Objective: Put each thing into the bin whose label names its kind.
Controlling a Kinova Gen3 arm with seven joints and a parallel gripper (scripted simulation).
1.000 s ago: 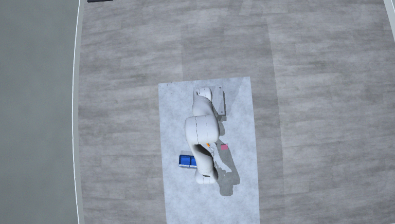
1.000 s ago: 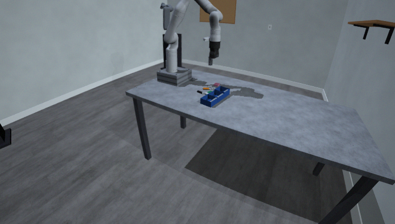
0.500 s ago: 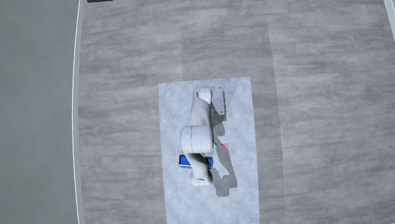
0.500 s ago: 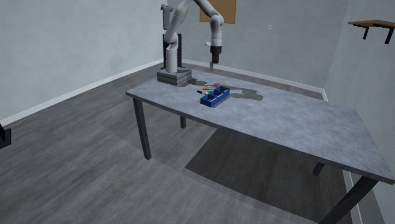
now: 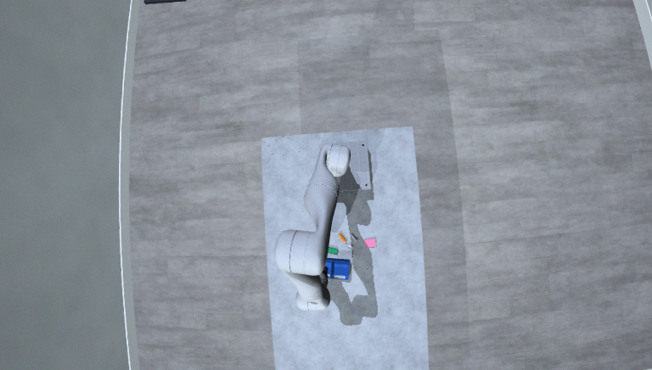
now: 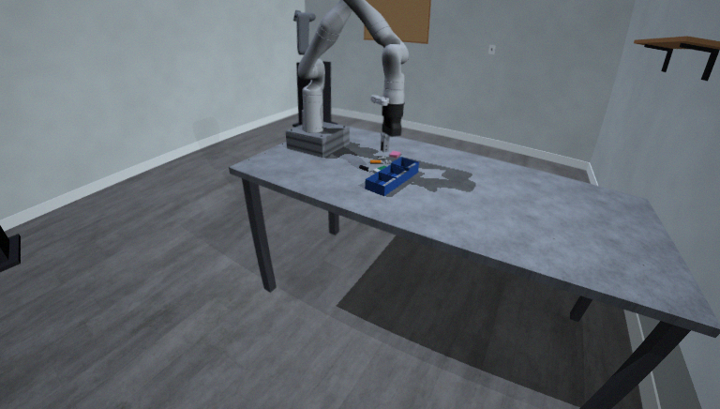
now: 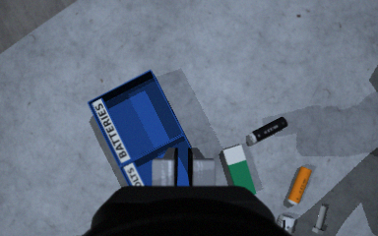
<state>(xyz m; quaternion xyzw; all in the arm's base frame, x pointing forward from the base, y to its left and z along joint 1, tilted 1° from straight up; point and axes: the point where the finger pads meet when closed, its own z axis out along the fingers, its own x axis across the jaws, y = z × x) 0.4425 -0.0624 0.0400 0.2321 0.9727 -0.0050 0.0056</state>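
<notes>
A blue bin (image 7: 110, 130) (image 5: 339, 268) (image 6: 391, 174) with compartments stands on the table. One label reads BATTERIES; the label beside it is partly hidden and ends in "OLTS". My gripper (image 7: 182, 161) (image 6: 384, 145) hangs above the bin's near wall. Its fingers stand a narrow gap apart with nothing between them. To the right of the bin lie a green and white eraser (image 7: 238, 169) (image 5: 332, 250), a black battery (image 7: 267, 130), an orange battery (image 7: 299, 185) (image 5: 342, 238), a small bolt (image 7: 321, 217) and a small white piece (image 7: 286, 222).
A pink flat block (image 5: 369, 243) (image 6: 395, 154) lies on the table beyond the batteries. The arm's base (image 6: 317, 139) stands near the middle of the table's short end. The arm covers part of the bin in the overhead view.
</notes>
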